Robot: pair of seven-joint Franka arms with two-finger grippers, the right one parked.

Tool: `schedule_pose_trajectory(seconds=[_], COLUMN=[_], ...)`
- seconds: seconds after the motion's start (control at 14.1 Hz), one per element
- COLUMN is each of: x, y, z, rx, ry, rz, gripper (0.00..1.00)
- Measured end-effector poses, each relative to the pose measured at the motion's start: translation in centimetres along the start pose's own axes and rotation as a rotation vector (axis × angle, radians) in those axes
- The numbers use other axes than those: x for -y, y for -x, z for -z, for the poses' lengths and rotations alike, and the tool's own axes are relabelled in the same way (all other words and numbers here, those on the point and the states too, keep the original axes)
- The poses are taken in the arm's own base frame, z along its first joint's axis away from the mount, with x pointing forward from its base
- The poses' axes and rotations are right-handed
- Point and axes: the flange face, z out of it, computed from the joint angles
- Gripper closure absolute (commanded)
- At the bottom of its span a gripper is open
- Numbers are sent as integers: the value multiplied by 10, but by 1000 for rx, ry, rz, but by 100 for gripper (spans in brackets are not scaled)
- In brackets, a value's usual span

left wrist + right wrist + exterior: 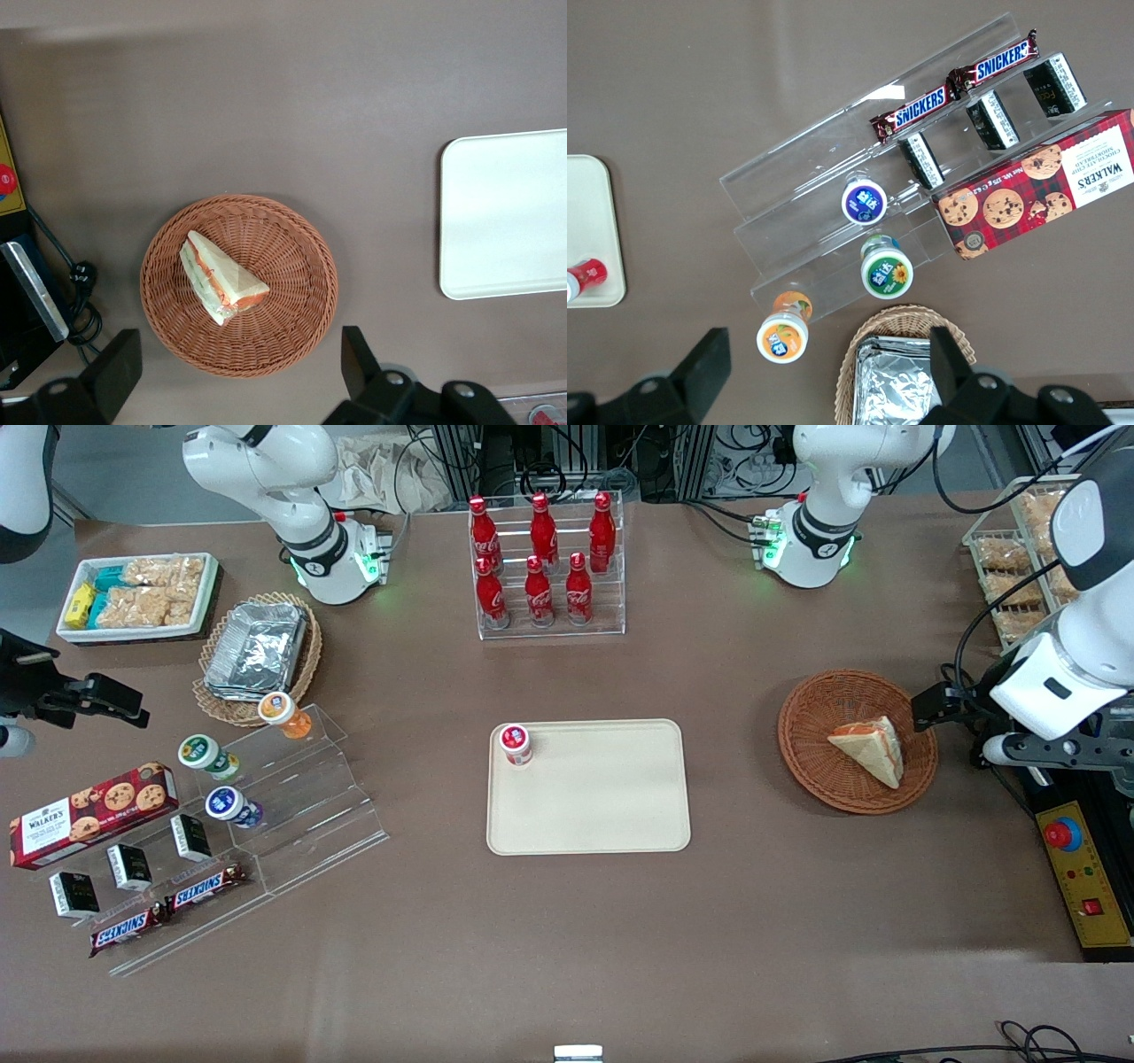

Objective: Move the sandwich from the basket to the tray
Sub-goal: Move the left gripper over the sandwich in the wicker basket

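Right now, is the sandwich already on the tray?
No, the sandwich lies in the basket; the tray holds only a red-lidded cup, and the open claw hovers above the basket.

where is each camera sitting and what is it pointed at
Front view: high, facing both arms, looking down on the table; tray mid-table.
Left wrist view: on the working arm, looking straight down at the sandwich in the basket; open gripper above the basket's edge.
Right wrist view: above the snack shelf.
All share the tray.
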Motion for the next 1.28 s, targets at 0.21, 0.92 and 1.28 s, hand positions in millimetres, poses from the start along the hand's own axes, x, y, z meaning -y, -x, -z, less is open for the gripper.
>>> schedule_pose_trajectory(seconds=[0.21, 0.92, 1.28], x=[0, -1, -4], y=[0, 0, 0], z=[0, -1, -3], rx=[0, 1, 10], ry=[0, 0, 0], rz=[-1, -1, 30], gripper=[0, 0, 0])
